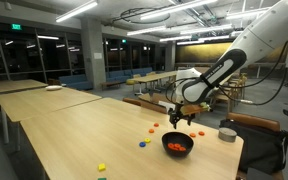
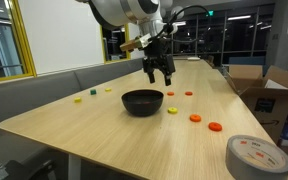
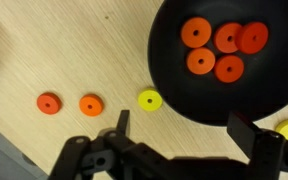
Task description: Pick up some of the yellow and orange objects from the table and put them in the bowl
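Fingers (image 3: 121, 126) spread over bowl (image 3: 169, 60) rim, orange pieces (image 3: 216, 45) inside.

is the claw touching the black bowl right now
Apart. In an exterior view the open claw hangs above the black bowl, and a strip of the table shows between it and the bowl's rim.

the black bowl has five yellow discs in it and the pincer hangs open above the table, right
Not quite. The five discs in the bowl are orange, not yellow, as the wrist view shows. The rest holds: the bowl is black, and the pincer hangs open above the table.
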Controlling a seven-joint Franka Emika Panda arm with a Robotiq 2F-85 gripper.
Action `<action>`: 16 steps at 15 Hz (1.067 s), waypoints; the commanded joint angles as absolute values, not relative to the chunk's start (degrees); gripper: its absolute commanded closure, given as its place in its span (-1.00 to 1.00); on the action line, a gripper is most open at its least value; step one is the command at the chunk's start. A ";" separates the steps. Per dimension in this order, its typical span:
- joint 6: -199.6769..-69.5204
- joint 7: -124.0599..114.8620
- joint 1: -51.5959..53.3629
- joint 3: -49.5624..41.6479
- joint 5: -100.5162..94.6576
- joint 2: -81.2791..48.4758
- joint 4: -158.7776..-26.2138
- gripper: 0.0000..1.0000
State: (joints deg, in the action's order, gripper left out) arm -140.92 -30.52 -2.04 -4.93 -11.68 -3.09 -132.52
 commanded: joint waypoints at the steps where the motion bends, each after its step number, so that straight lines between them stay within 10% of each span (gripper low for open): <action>1: -144.44 -31.92 -4.43 -6.73 -6.85 -2.67 -134.31 -1.00; 16: -153.40 -28.04 -8.75 -10.47 9.31 -10.03 -136.00 -1.00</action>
